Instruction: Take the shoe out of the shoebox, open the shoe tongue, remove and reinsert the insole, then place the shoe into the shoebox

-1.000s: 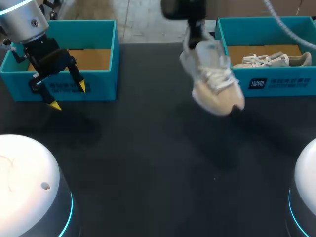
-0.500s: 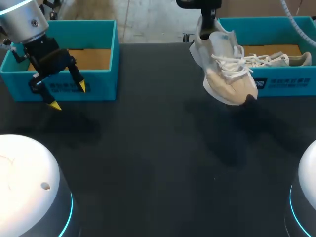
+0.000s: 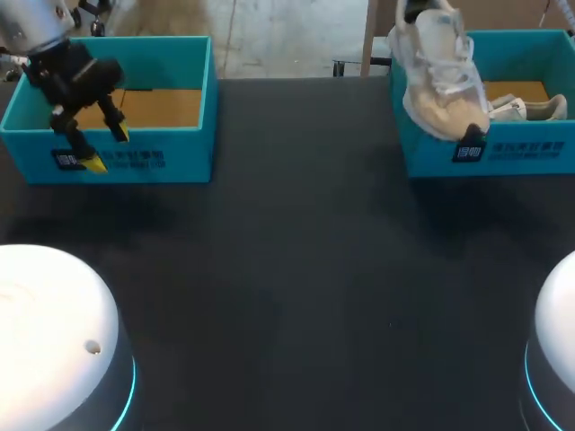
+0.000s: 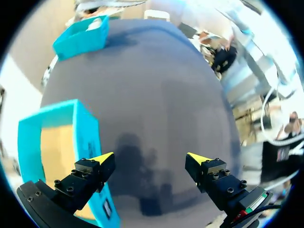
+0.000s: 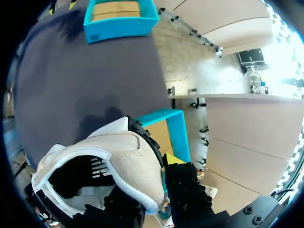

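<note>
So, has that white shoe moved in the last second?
Yes. The shoe has travelled right and toward the far side, from over the middle of the table to the left end of the right shoebox.

The table [image 3: 296, 269] is matt, dark and smooth. At its far corners, the left box [image 3: 193, 135] and right box [image 3: 530, 153] are matt teal card, bare brown inside. The shoe [image 3: 440, 85] over its right is beige suede, white mesh, cloth laces
</note>
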Controlling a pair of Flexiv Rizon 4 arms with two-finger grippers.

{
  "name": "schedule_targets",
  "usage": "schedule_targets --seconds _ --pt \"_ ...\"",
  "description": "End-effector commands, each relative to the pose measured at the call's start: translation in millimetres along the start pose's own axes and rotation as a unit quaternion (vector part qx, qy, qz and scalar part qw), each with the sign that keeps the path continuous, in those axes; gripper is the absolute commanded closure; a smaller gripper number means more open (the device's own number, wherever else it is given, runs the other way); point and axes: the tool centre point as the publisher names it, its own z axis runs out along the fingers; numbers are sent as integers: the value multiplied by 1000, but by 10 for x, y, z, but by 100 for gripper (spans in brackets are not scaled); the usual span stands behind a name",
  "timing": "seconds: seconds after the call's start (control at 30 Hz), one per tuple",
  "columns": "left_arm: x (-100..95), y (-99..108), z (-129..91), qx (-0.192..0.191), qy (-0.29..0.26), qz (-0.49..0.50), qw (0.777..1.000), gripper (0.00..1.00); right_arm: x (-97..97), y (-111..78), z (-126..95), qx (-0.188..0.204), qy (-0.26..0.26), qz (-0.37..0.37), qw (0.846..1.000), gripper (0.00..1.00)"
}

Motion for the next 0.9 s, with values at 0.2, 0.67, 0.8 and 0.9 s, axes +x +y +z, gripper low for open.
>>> schedule_targets --seconds 0.2,0.67,0.8,0.9 --pt "30 109 -220 -111 -128 -567 806 0 -605 -255 209 -13 32 15 999 100" --pt "-71 151 -241 -109 -92 -619 772 0 -605 -255 209 -13 32 15 999 100" --pt "-224 228 -276 -121 -61 -683 718 0 -1022 -423 362 -37 20 39 998 100" --pt "-289 280 -295 -126 -46 -724 677 0 -1340 -570 492 -27 2 54 998 100"
